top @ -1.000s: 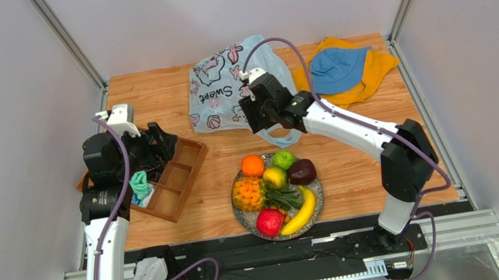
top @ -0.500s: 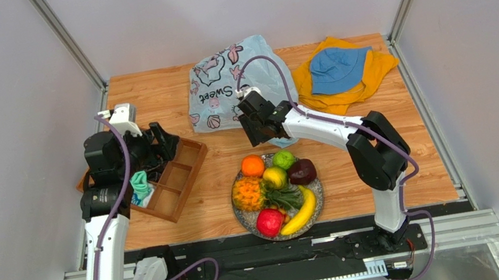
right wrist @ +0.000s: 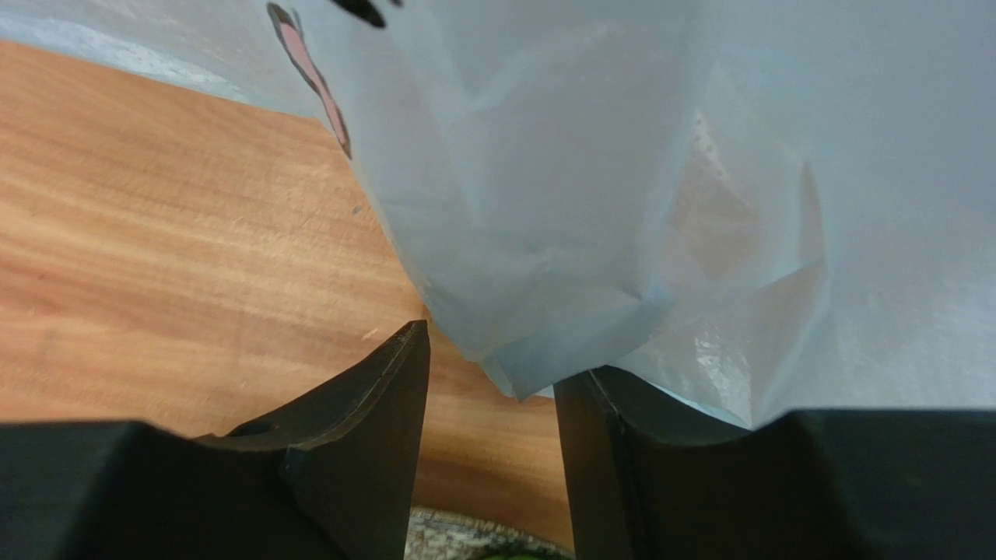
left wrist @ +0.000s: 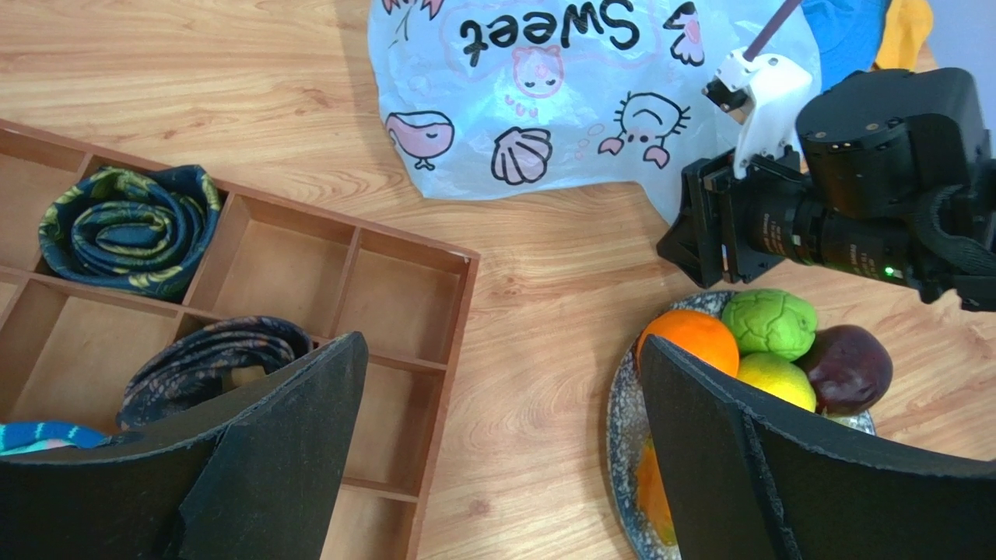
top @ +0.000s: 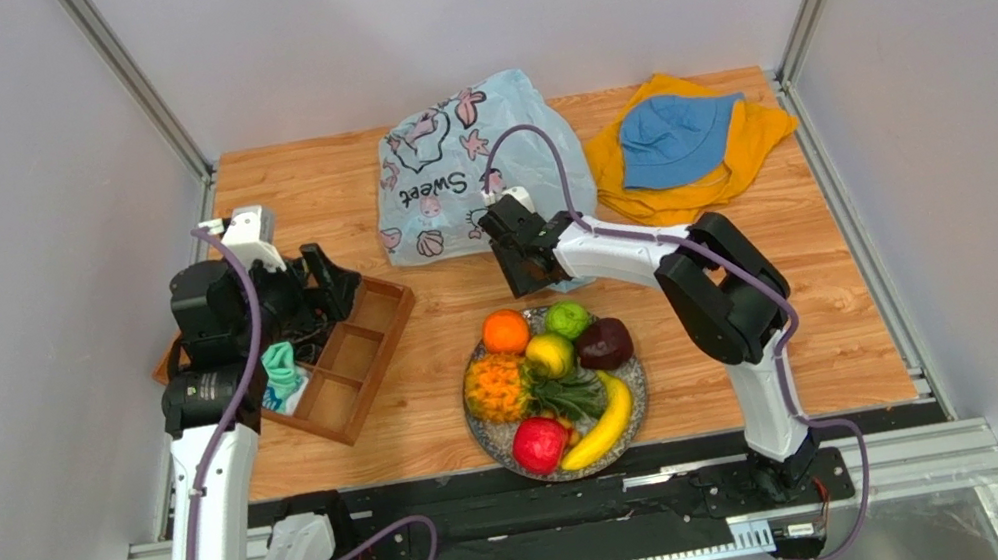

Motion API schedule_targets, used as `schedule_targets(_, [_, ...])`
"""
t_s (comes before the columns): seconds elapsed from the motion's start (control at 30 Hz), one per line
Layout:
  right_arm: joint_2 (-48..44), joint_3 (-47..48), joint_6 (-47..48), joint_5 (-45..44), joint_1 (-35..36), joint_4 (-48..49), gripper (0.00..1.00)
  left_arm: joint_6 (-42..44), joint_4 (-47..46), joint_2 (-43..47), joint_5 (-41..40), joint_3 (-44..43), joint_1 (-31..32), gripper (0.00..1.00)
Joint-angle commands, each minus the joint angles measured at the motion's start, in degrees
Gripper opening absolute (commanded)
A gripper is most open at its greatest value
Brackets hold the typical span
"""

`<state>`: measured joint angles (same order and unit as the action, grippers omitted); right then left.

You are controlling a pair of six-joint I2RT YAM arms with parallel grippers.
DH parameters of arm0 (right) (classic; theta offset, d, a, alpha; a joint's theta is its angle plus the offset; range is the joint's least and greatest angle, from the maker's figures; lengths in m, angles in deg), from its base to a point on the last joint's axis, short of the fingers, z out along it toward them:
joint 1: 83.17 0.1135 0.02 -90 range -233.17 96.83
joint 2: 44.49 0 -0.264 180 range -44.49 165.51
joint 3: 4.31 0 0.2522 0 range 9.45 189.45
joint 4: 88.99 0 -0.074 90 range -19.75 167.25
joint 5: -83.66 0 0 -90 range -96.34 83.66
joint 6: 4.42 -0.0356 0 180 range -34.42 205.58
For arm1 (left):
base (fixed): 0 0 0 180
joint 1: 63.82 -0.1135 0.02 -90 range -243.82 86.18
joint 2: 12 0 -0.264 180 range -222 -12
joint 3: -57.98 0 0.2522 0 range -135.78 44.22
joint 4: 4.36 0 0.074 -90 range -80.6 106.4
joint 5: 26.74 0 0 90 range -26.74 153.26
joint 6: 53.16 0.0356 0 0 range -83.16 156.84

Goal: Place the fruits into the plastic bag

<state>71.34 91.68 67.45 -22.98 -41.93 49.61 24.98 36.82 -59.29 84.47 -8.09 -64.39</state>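
The plastic bag [top: 458,181] lies flat at the back of the table, light blue with shells and "Sweet" printed on it. My right gripper [top: 522,267] is low at its near edge. In the right wrist view its fingers [right wrist: 497,356] stand apart with the bag's corner [right wrist: 526,368] at their tips, draped over the right finger. The fruits sit on a speckled plate [top: 480,435]: orange [top: 505,331], green apple [top: 567,319], maroon fruit [top: 604,343], pineapple [top: 496,389], red apple [top: 540,444], banana [top: 606,425]. My left gripper [left wrist: 503,362] hangs wide open over the wooden tray's right edge, holding nothing.
A wooden compartment tray [top: 354,358] with rolled cloths [left wrist: 129,216] stands at the left under my left arm. A blue hat [top: 672,137] lies on a yellow cloth [top: 759,138] at the back right. Grey walls close in both sides.
My right gripper has come down and toward the plate, to the bag's near edge, and its jaws have narrowed. The left arm has not moved.
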Motion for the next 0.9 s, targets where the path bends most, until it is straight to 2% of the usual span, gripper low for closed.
schedule_targets(0.0, [1.68, 1.00, 1.25, -4.44, -0.45, 4.08, 0.46, -0.10, -1.05, -0.17, 1.64, -1.39, -0.30, 0.95])
schedule_targets(0.1, [2.73, 0.82, 3.45, -5.94, -0.89, 5.75, 0.41, 0.08, -1.23, -0.44, 1.99, -1.39, -0.30, 0.95])
schedule_targets(0.2, [3.35, 2.22, 5.47, -4.98, -1.68, 6.20, 0.22, 0.17, -1.40, -0.44, 2.34, -1.12, -0.21, 0.95])
schedule_targets(0.23, [3.26, 2.66, 6.00, -4.72, -1.86, 5.58, 0.12, 0.25, -1.49, -0.35, 2.34, -1.12, -0.30, 0.95])
schedule_targets(0.33, [0.98, 4.07, 7.75, -4.01, -1.95, 4.44, 0.00, 0.43, -1.67, -0.09, 2.43, -1.21, -0.30, 0.95])
schedule_targets(0.47, [-3.58, 5.83, 8.11, 1.15, -2.56, 2.68, 0.00, 0.52, -1.84, 0.18, 2.96, -1.12, -0.30, 0.95])
schedule_targets(0.87, [-13.87, 19.27, 3.63, 15.75, -4.93, -3.30, 0.00, 0.34, -4.48, 2.20, 5.25, -0.51, 0.05, 0.92])
